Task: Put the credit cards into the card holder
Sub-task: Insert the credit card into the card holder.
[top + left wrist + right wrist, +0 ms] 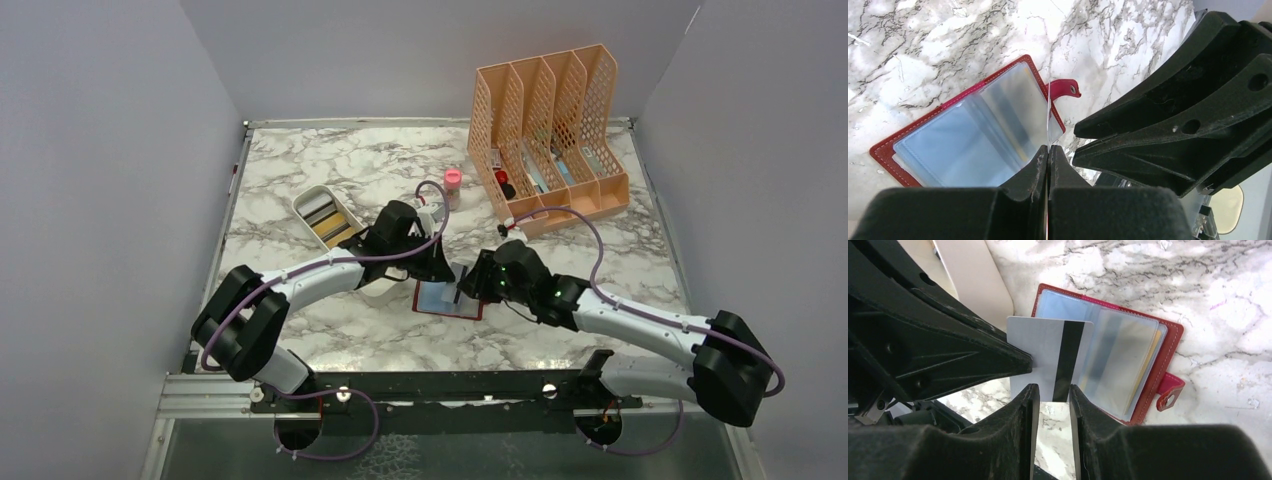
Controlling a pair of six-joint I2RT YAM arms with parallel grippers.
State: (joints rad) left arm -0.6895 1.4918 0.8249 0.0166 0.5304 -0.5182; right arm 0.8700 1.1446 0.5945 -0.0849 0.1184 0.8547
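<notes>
Card (1040, 352) upright over open card holder (1175, 337), which lies flat on worktop (1223, 290). Left fingers (1038, 170) clamped on card's edge. Right fingers (1025, 410) apart, near its lower edge. I judge card light, stiff, slick: pinch faces near edge.

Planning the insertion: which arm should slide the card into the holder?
Left. The left pincer is shut on the credit card, right at the open card holder; the right pincer is open.

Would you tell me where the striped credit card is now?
Right wrist view: the credit card is pinched in the left gripper, just over the open red card holder, mid-table.
</notes>
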